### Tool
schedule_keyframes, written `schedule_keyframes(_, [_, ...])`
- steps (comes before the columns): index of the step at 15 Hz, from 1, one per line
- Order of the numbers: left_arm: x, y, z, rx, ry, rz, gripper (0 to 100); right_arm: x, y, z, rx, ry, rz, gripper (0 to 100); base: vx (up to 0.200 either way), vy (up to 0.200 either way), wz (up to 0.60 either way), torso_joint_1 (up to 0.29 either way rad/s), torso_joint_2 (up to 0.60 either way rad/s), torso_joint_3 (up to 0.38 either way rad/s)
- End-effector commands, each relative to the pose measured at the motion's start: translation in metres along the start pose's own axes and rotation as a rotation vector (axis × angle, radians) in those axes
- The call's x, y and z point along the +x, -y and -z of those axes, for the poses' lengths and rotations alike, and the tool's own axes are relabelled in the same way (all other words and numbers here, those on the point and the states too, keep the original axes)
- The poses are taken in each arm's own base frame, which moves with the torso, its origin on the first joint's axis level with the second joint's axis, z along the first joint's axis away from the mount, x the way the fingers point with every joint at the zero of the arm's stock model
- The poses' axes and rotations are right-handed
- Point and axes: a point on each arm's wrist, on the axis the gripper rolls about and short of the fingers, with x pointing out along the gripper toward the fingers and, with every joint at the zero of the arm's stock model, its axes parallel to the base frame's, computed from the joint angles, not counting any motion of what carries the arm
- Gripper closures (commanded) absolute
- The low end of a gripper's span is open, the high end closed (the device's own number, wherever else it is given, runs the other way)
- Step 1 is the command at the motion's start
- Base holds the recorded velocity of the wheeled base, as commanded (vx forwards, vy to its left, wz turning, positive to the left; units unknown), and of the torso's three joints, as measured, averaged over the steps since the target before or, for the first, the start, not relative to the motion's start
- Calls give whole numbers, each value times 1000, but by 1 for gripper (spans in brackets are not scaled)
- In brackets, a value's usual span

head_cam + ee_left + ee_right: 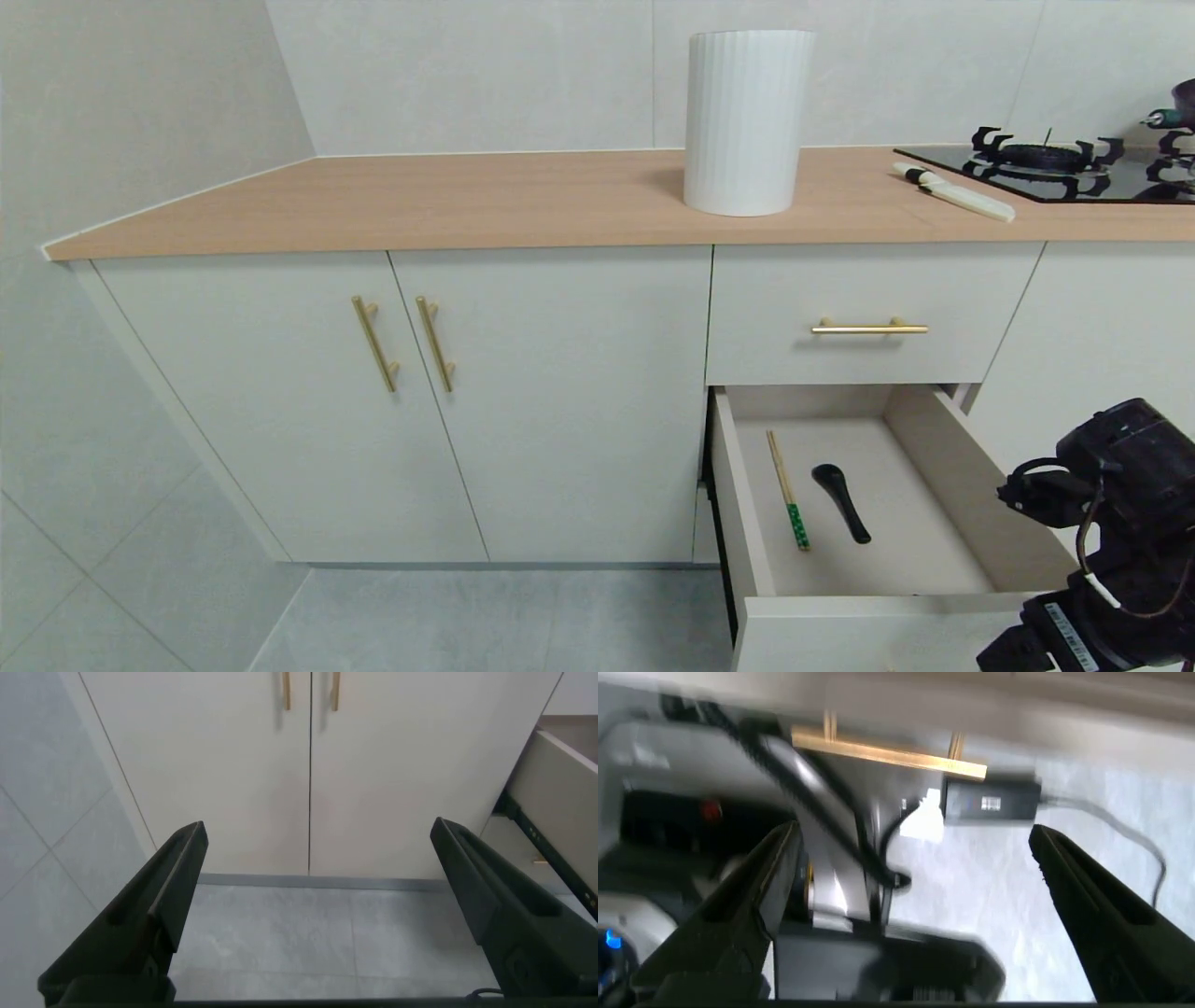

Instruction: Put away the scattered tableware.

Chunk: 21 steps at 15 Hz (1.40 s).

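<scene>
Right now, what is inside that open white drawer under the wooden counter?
In the open white drawer lie a pair of wooden chopsticks with green ends and a black spoon, side by side, not touching. The robot's black arm covers the drawer's near right corner.

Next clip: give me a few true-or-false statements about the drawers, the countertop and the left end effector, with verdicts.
1. The lower drawer is pulled open. True.
2. The black spoon lies on the countertop. False: it lies in the lower drawer, beside the chopsticks.
3. The white ribbed container stands upright on the countertop. True.
4. The left end effector grips the chopsticks. False: it is open and empty.
5. The upper drawer is shut. True.
</scene>
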Motion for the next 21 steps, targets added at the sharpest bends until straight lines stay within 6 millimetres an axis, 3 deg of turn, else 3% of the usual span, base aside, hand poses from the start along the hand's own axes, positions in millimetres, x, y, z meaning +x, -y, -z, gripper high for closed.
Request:
schedule_keyframes(1, [0, 0, 0, -1, 0, 0, 0, 8, -2, -5, 6, -33, 4, 0, 0, 0, 0, 0, 0, 0])
schedule_keyframes(7, [0, 0, 0, -1, 0, 0, 0, 36, -4, -15, 39, -96, 22, 0, 0, 0, 0, 0, 0, 0])
schedule_keyframes(21, [0, 0, 0, -1, 0, 0, 0, 47, -4, -31, 149, 43, 40, 0, 0, 0, 0, 0, 0, 0])
